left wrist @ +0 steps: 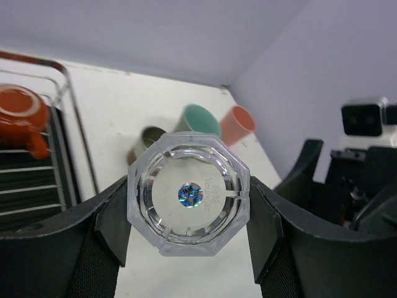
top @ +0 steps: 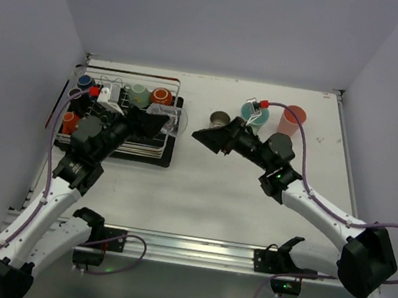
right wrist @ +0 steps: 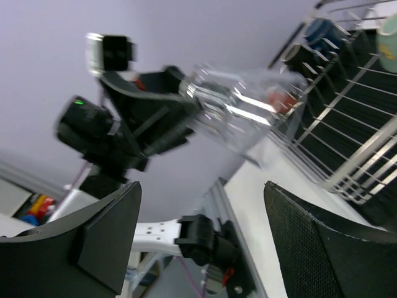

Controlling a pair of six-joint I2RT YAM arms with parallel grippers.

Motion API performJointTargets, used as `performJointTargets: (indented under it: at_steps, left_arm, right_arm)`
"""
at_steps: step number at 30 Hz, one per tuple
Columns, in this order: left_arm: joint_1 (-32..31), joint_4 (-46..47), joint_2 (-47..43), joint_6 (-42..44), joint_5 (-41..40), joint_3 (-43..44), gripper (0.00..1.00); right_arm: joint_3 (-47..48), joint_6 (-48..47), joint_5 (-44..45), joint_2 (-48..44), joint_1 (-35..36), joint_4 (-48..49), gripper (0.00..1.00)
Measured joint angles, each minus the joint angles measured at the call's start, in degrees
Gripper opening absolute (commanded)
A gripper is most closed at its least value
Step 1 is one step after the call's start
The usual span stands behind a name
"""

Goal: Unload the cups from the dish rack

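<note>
My left gripper [top: 160, 120] is shut on a clear glass cup [top: 173, 119] at the right edge of the dish rack [top: 155, 152]. In the left wrist view the clear glass cup [left wrist: 189, 194] sits base-on between both fingers. The rack holds a blue cup [top: 84, 82], a teal mug [top: 139, 94] and orange mugs [top: 162, 96]. A metallic cup [top: 220, 119], a teal mug [top: 254, 114] and a pink tumbler [top: 293, 120] stand on the table. My right gripper [top: 204, 136] is open and empty, facing the glass [right wrist: 242, 105].
The rack's wire side [right wrist: 347, 124] fills the right of the right wrist view. The right arm [left wrist: 366, 161] shows at the right of the left wrist view. White walls close in the table on three sides. Bare table [top: 208, 187] lies between the rack and the right arm.
</note>
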Motion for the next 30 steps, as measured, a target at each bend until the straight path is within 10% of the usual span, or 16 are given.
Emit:
performJointTargets:
  at_steps: [8,30]
  left_arm:
    - [0.0,11.0,-1.1,-12.2,14.8,-9.1,0.36]
    - [0.0,20.9,-4.1,-17.5,18.8,-12.1,0.36]
  right_arm:
    - [0.0,8.6,-3.0,3.4,0.6,10.9,0.78]
    - [-5.0,8.7,-0.4,2.3,2.6,15.2,0.65]
